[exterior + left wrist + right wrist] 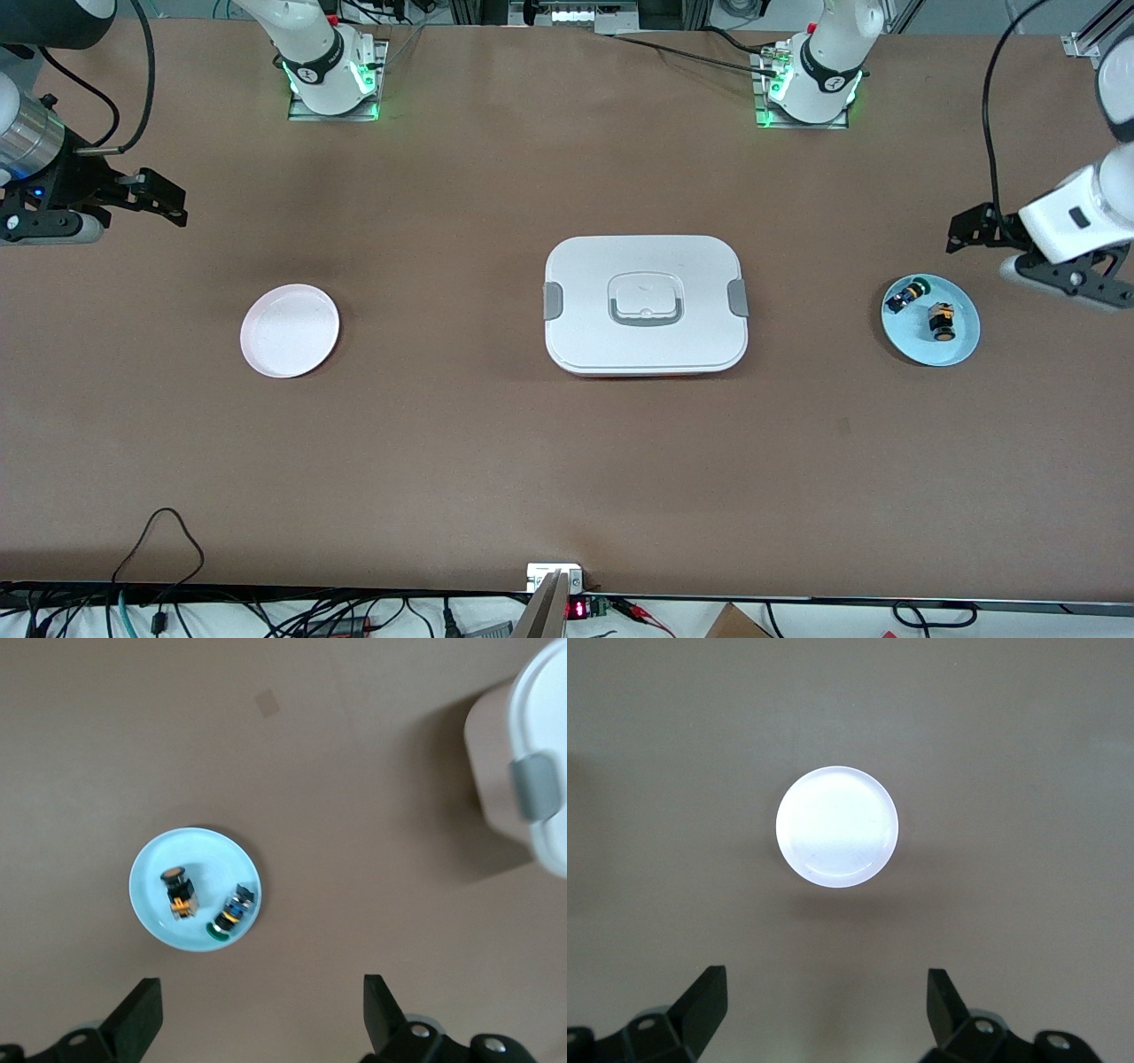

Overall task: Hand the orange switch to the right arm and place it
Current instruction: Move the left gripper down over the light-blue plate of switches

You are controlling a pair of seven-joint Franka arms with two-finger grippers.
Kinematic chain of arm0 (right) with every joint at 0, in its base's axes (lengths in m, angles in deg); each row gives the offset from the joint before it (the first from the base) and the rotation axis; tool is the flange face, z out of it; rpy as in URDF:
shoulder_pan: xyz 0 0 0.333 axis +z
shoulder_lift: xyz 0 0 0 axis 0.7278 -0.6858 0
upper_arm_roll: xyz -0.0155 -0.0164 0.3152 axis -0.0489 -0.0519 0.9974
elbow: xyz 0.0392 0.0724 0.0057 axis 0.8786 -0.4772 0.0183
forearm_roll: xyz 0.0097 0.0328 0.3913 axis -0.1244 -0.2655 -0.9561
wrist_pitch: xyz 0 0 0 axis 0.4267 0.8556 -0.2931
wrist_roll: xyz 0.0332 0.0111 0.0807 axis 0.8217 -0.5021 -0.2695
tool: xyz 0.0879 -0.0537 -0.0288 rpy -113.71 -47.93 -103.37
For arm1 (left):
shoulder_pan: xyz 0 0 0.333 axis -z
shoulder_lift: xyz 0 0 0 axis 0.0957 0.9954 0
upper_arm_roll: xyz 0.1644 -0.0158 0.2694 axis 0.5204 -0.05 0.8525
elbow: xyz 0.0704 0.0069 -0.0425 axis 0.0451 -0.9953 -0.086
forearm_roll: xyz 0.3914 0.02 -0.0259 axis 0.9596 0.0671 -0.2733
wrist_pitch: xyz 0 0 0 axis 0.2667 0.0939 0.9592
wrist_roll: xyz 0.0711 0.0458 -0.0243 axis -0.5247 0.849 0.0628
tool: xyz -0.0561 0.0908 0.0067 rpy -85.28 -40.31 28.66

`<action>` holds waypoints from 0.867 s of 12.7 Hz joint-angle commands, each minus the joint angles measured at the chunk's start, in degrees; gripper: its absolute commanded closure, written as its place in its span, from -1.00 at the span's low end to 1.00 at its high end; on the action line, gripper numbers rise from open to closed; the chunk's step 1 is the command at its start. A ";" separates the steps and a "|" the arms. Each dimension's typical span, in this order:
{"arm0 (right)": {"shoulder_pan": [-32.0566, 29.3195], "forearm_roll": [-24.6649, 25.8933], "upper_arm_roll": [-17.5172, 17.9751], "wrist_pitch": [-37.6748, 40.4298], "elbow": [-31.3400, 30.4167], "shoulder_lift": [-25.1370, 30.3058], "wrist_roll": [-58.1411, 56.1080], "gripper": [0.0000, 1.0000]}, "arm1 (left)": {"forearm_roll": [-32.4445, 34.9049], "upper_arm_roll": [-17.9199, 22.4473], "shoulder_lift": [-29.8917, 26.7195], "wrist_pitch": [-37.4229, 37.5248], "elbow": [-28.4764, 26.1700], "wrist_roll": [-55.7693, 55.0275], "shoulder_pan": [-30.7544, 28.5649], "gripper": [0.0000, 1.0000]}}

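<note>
Nothing done: orange switch lies on the blue plate, right side of frame; left tool and right tool both wide, empty.

Two plates, two switches, one lidded box.

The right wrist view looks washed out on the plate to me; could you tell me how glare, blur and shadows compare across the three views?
Right wrist view: the pink plate is overexposed to near white, with a soft shadow beside it. Left wrist view: slightly soft, the orange switch and green-capped switch blurred on the blue plate; the white lidded box casts a broad shadow. Front view: evenly lit and sharp.
</note>
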 commanded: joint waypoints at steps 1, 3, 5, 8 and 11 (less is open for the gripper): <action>-0.06 -0.73 0.02 1.12 1.39 -0.52 -0.73 -1.00 | -1.05 -0.06 2.28 -4.44 -3.60 12.14 -1.43 -1.00; -0.06 -0.73 -0.07 1.12 1.39 -0.52 -0.73 -1.00 | -0.60 -0.06 4.47 -11.00 -8.33 26.68 -3.79 -1.00; -0.06 -0.73 -0.07 1.12 1.39 -0.52 -0.73 -1.00 | -0.52 0.02 5.62 -13.86 -11.51 40.59 -4.59 -1.00; -0.06 -0.73 -0.07 1.12 1.39 -0.52 -0.82 -1.00 | -0.43 0.02 6.59 -17.36 -15.38 53.44 -5.91 -1.00; -0.06 -0.73 -0.07 1.12 1.30 -0.52 -0.82 -1.00 | -0.43 0.11 7.82 -26.15 -18.37 70.77 -7.75 -1.00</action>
